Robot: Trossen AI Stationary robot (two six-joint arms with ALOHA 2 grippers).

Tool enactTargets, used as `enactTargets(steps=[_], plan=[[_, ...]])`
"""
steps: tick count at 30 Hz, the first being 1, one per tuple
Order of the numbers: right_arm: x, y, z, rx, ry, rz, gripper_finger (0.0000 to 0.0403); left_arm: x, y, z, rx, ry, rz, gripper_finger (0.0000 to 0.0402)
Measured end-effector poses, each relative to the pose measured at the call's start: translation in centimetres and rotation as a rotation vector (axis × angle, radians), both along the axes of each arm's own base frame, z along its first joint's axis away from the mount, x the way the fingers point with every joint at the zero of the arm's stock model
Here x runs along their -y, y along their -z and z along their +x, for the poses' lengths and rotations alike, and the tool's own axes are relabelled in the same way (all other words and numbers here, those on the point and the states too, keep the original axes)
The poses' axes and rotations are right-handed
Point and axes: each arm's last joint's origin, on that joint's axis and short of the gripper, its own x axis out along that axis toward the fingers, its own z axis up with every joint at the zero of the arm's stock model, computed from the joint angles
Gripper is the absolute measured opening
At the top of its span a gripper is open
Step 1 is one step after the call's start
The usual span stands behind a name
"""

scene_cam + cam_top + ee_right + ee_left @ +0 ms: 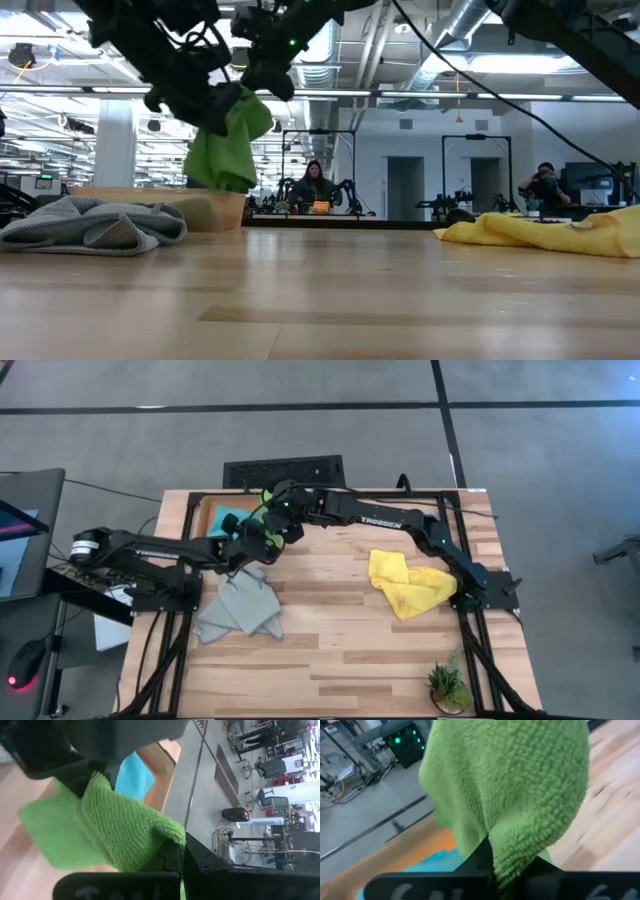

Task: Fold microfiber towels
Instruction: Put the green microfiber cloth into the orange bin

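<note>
At the near edge of the wooden counter (pixel 340 650) a small potted plant (pixel 446 685) stands at the right corner, well away from the work. Farther in, a crumpled light grey towel (pixel 240 608) lies on the left side and a crumpled yellow towel (pixel 408 584) on the right, neither yet folded. Beyond them, toward the far left of the counter, the two dark arms meet above the wood. The left tool (pixel 262 543) and the right tool (pixel 272 498) are each clamped tight on the lime green towel (pixel 228 140), gripping it at points close together. From table height the cloth hangs clear of the surface in a bunched drape, its long axis running roughly vertical, upper edge pinched, loose end pointing down. Just behind sits an orange tray (pixel 205 512) with a turquoise towel (pixel 228 518) in it. Judging from this, the step in hand is lifting the green towel away from the tray and getting two grips on it. The next move probably calls for drawing the tools apart to stretch the held edge flat, then laying the cloth on bare wood nearer the middle before any fold. Far behind, people sit at desks in the room.
</note>
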Motion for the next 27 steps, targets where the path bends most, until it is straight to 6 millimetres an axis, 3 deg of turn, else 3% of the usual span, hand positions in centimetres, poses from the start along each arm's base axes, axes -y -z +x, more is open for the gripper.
enactTargets(steps=[10,23,27], plan=[[0.4,0.3,-0.3,-0.069,0.092,-0.090,0.0013,-0.7,0.6,3.1,0.067,0.100,0.071,0.0001],[2.9,0.5,-0.9,-0.056,0.022,0.001,0.0013,-1.9,1.3,2.3,0.013,0.037,0.019,0.0000],[3.2,0.4,-1.0,-0.062,0.054,-0.020,0.0013,-1.9,0.7,2.8,0.039,0.111,0.048,0.0000]])
